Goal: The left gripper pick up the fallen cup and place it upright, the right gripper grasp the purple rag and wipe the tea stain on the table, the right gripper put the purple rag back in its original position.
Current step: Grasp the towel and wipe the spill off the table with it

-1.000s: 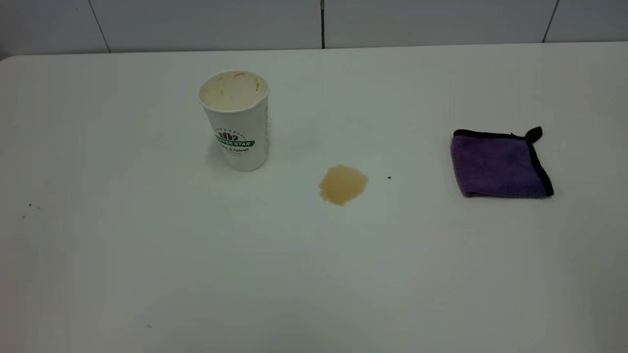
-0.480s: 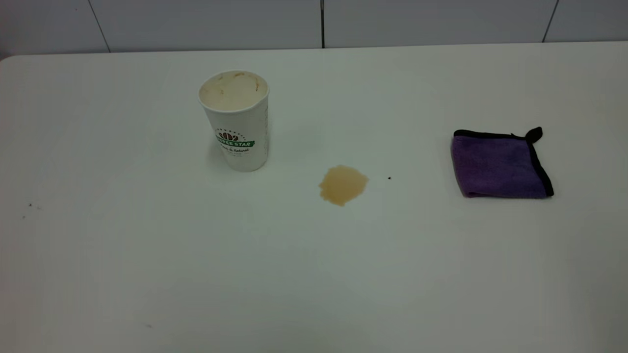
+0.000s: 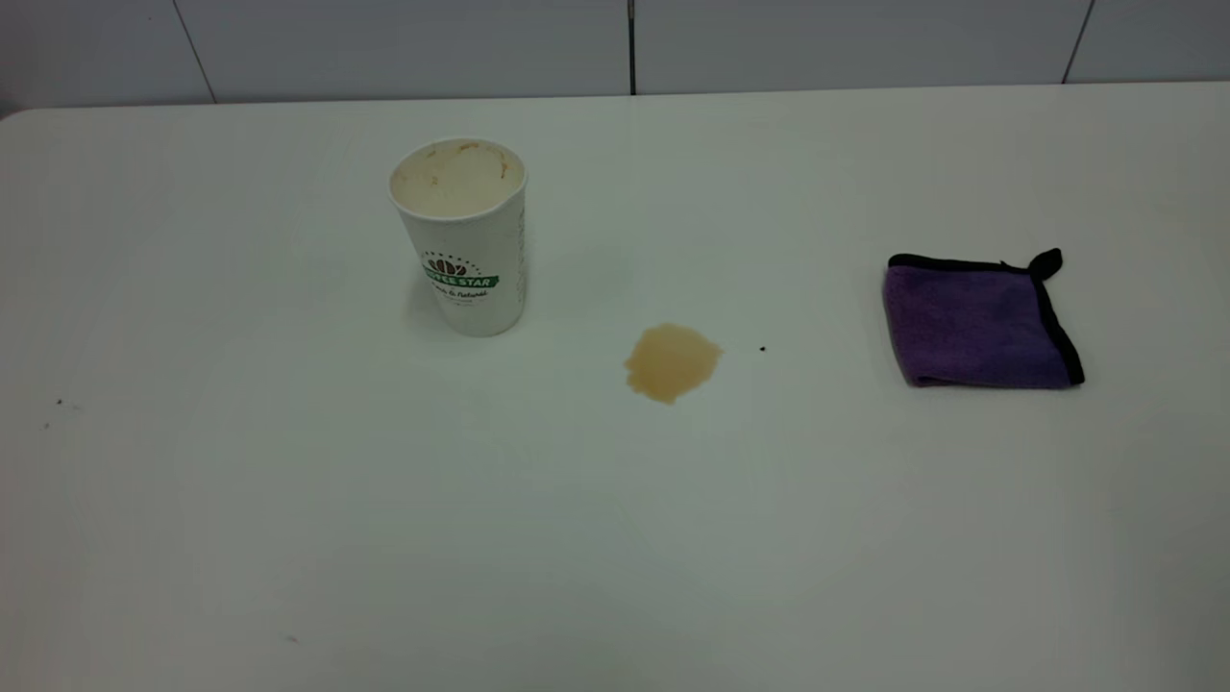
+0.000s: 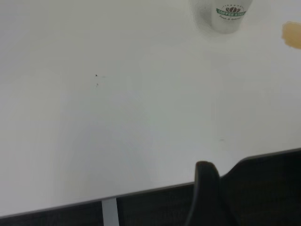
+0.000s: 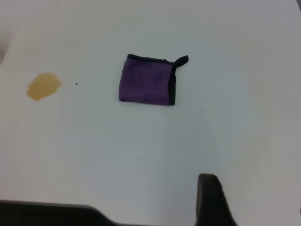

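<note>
Of the right gripper only one dark finger point(image 5: 212, 200) shows in its wrist view, and of the left gripper also one finger point(image 4: 207, 190), so I cannot tell how far either jaws stand open; neither holds anything. In the exterior view the purple rag point(image 3: 975, 325) lies folded at 3 o'clock of the tea stain point(image 3: 671, 360), well apart, and the cup point(image 3: 461, 235) stands upright at 10 o'clock of the stain on the table point(image 3: 288, 500). I judge the rag soft, light and limp, so it is best pinched from above over the folded middle, or by the thick black-hemmed edge.
</note>
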